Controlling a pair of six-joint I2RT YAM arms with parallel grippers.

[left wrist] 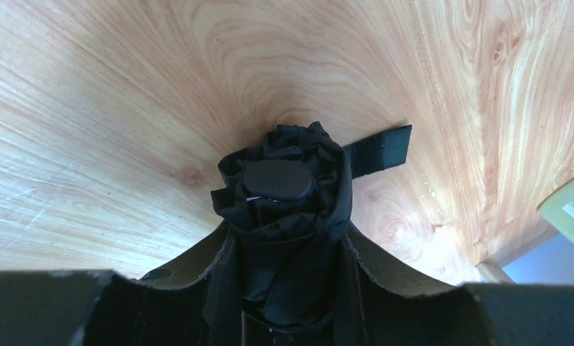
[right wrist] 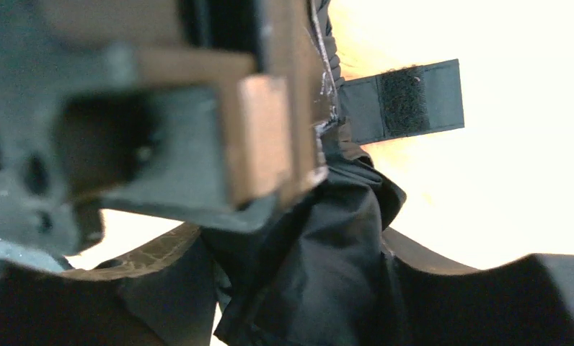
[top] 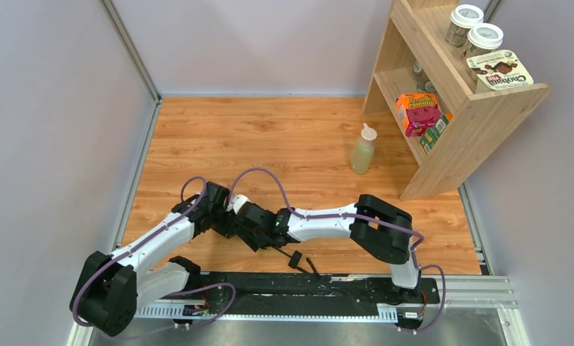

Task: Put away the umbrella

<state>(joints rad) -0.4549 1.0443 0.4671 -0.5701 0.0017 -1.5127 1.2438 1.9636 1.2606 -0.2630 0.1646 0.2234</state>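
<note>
The black umbrella is folded, its rumpled canopy bunched round a flat black end cap. An undone velcro strap sticks out to the right. In the left wrist view my left gripper is shut on the canopy, and both fingers press into the fabric. My right gripper straddles the same fabric with its jaws apart, a sliver of light showing beside its left finger. From above, the two grippers meet over the wooden table's left front, hiding most of the umbrella. A black strap end hangs below them.
A squeeze bottle of pale green liquid stands at mid-table. A wooden shelf unit at the back right holds an orange-pink box, jars and a chocolate box. Grey walls enclose the table.
</note>
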